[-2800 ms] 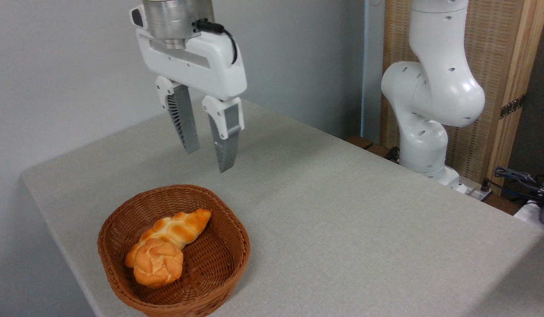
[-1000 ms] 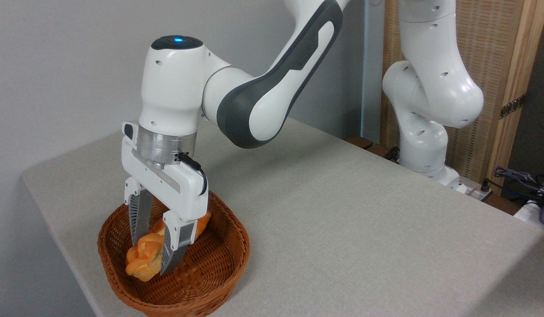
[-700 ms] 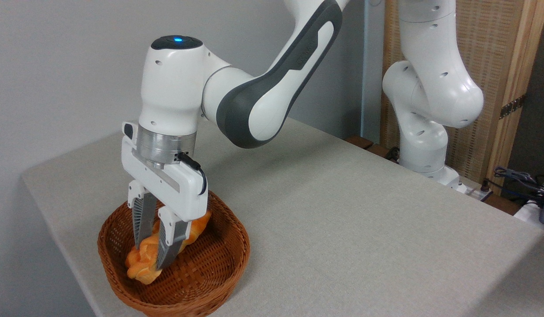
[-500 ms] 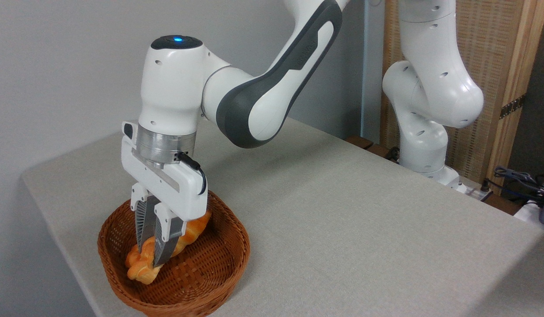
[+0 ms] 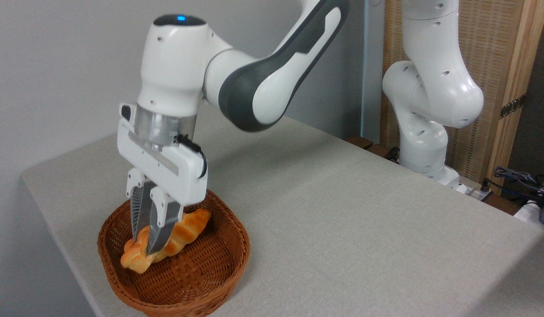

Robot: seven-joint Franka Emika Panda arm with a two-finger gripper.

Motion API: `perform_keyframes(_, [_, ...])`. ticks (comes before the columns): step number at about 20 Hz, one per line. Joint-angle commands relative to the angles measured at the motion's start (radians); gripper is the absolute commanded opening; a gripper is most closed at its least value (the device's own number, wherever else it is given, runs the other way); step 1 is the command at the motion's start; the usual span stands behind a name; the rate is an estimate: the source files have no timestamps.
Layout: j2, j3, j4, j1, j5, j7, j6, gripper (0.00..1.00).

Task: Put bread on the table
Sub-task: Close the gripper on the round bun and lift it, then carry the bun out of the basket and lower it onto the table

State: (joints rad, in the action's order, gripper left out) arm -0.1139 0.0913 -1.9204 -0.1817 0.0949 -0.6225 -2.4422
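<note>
One small round bread [image 5: 131, 259] hangs pinched between the two fingers of the pincer [image 5: 145, 247], its orange body squeezed narrow and lifted a little above the floor of the wicker basket [image 5: 219, 273] while still inside the rim. Half a second ago the fingers were closing low in the basket with the bun resting on the weave; now the wrist has risen and the bun has come up with it, tilted, its left end poking out beside the fingers. I judge that the grasp has taken and the lift-out is under way, with the carry and the set-down still to come. The pincer is clamped on the bread from above, its fingers nearly together, gripping the bun's right part so that most of the visible bun sticks out to the left and below the fingertips. Just behind and to the right, the long braided loaf [image 5: 190, 222] is close against the fingers; whether it touches the bun is unclear. Bare tabletop [image 5: 342, 211] spreads wide to the right of the basket.
</note>
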Motion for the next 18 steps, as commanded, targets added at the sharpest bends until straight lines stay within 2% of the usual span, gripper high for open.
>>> perform_keyframes(1, [0.112, 0.041, -0.006, -0.004, 0.026, -0.022, 0.158, 0.24])
perform_keyframes(3, [0.166, 0.042, -0.011, -0.005, 0.023, -0.042, 0.268, 0.25])
perform_keyframes(6, [0.238, 0.042, -0.037, -0.015, 0.025, -0.15, 0.446, 0.28])
perform_keyframes(9, [0.341, 0.044, -0.147, -0.054, 0.025, -0.189, 0.474, 0.28])
perform_keyframes(11, [0.376, 0.047, -0.201, -0.106, 0.023, -0.187, 0.474, 0.37])
perform_keyframes(12, [0.39, 0.07, -0.224, -0.137, 0.022, -0.187, 0.474, 0.37])
perform_keyframes(16, [0.448, 0.183, -0.319, -0.326, 0.022, -0.181, 0.477, 0.37])
perform_keyframes(17, [0.456, 0.198, -0.331, -0.349, 0.022, -0.181, 0.477, 0.37])
perform_keyframes(18, [0.457, 0.199, -0.341, -0.364, 0.02, -0.18, 0.477, 0.44])
